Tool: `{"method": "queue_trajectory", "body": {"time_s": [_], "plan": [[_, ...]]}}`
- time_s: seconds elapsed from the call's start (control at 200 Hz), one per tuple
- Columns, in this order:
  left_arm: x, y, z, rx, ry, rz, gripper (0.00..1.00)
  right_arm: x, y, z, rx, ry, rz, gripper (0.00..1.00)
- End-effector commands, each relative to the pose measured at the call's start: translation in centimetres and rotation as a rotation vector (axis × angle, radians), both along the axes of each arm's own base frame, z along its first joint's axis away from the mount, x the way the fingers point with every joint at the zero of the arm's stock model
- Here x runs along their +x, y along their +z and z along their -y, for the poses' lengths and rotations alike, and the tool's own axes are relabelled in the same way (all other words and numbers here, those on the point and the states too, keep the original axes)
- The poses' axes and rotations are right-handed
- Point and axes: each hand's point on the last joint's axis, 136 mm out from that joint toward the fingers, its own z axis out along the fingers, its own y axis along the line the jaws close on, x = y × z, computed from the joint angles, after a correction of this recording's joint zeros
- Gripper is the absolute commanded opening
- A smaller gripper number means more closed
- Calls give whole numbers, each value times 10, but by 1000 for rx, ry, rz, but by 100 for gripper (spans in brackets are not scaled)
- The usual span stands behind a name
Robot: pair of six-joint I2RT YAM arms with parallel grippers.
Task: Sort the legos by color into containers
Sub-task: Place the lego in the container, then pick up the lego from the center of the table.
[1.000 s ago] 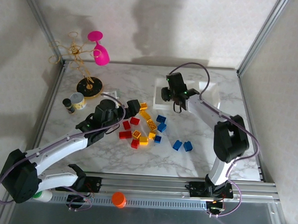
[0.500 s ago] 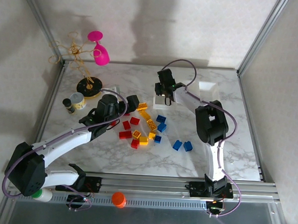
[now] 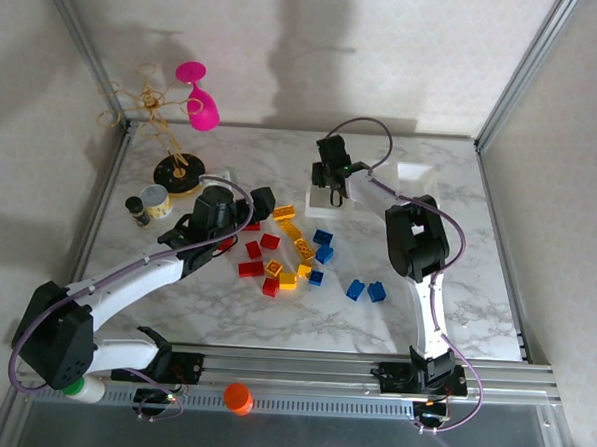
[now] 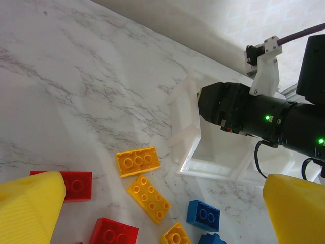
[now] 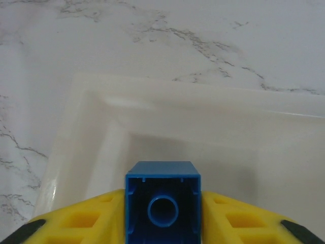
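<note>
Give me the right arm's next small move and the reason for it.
Probably open the right gripper and let the blue lego drop. In the right wrist view the brick is held in that gripper directly over a compartment of the clear tray, with bare tray floor beneath it, so releasing looks like the step that is due.

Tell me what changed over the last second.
The right gripper swung left along the trays and now hangs over the left-end tray, with a blue brick between its fingers. The left gripper, open, crept slightly farther from the arms' bases. The loose bricks on the table stayed put; none was picked up or dropped.
</note>
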Motion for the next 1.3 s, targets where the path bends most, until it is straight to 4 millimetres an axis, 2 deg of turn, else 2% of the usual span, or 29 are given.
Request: {"method": "queue_trajectory", "body": {"time_s": [0.0, 0.155, 0.34, 0.471, 0.626, 0.771, 1.011, 1.116, 1.297], "plan": [[2, 12, -1, -14, -5, 36, 100, 8, 15, -1, 9, -12, 30, 43], [0, 18, -2, -16, -5, 44, 100, 5, 34, 3, 14, -21, 60, 45], [-3, 30, 0, -32, -23, 62, 99, -10, 61, 4, 62, -4, 86, 41], [-7, 34, 0, -48, -34, 61, 100, -28, 80, 8, 99, 11, 100, 41], [-18, 31, 6, -75, -73, 45, 100, -61, 92, 12, 149, 45, 89, 41], [-30, 22, 6, -81, -82, 12, 100, -99, 89, 21, 162, 55, 43, 45], [-54, 1, 5, -103, -92, -49, 100, -160, 55, 35, 139, 24, -62, 52], [-63, -4, 5, -112, -97, -65, 100, -186, 37, 32, 147, 27, -116, 55], [-73, -10, 6, -112, -96, -71, 100, -211, 15, 34, 141, -55, -166, 62]]}}
